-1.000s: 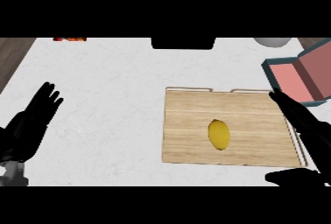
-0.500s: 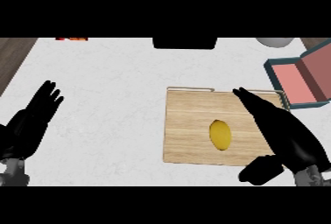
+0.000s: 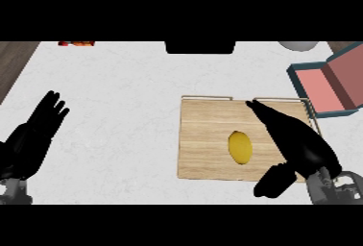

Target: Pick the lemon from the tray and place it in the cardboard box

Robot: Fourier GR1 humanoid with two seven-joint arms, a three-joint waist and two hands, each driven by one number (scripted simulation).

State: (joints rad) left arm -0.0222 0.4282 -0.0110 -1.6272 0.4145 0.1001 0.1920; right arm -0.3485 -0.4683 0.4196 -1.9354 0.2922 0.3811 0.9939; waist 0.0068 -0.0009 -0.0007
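A yellow lemon (image 3: 241,146) lies near the middle of a light wooden tray (image 3: 205,139) on the white counter. My right hand (image 3: 294,139) hovers over the tray's right half, just right of the lemon, fingers stretched out straight toward the far edge and thumb hanging down near the tray's front edge; it is open and holds nothing. The cardboard box (image 3: 328,86), teal outside and pink inside, stands open at the far right. My left hand (image 3: 35,134) rests open at the left edge, fingers up.
A dark object (image 3: 200,46) sits at the counter's far edge in the middle. A grey round item (image 3: 301,45) is at the far right corner and a small red item (image 3: 77,43) at the far left. Wooden floor (image 3: 14,57) shows at the left.
My right hand has swung leftward and forward from the tray's right edge to over the tray, close beside the lemon. The left hand has barely shifted. The lemon has not moved.
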